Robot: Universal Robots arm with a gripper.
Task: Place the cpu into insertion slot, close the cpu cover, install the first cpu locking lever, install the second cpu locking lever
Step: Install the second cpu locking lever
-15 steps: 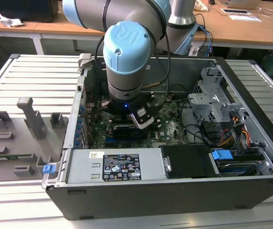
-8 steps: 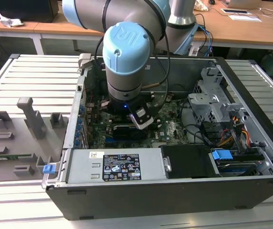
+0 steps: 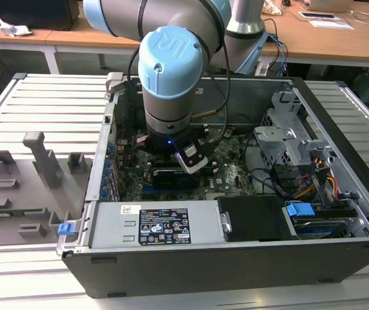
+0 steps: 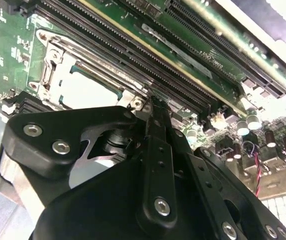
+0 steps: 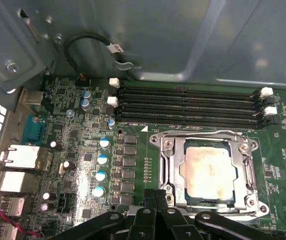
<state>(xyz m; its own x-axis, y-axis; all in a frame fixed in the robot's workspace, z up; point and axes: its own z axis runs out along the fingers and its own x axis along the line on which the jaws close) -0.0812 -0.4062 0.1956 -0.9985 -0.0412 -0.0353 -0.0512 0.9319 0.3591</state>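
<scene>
Inside the open computer case, low over the motherboard, the gripper hangs with its two narrow fingertips pressed side by side. It reads as clenched, with nothing visible between them. In the first wrist view the tips sit at the edge of the insertion slot, on the side farthest from the long black memory slots and close to the socket corner nearest the row of small capacitors. Whether the tips touch the metal there or hover just above it cannot be told. From the fingertips the whole socket lies ahead and to the right, toward the memory slots, whose long axis runs parallel to the socket edge under the gripper. The cpu already sits in the socket, its pale metal top showing square and level through the window of the cpu cover. That cover lies flat over it, so placing the chip and closing the frame look done. Thin wire levers appear to run along the socket's sides, but whether either is latched cannot be made out. By this judgement the work is at the lever stage, and the socket's near edge is what the gripper is closest to.
</scene>
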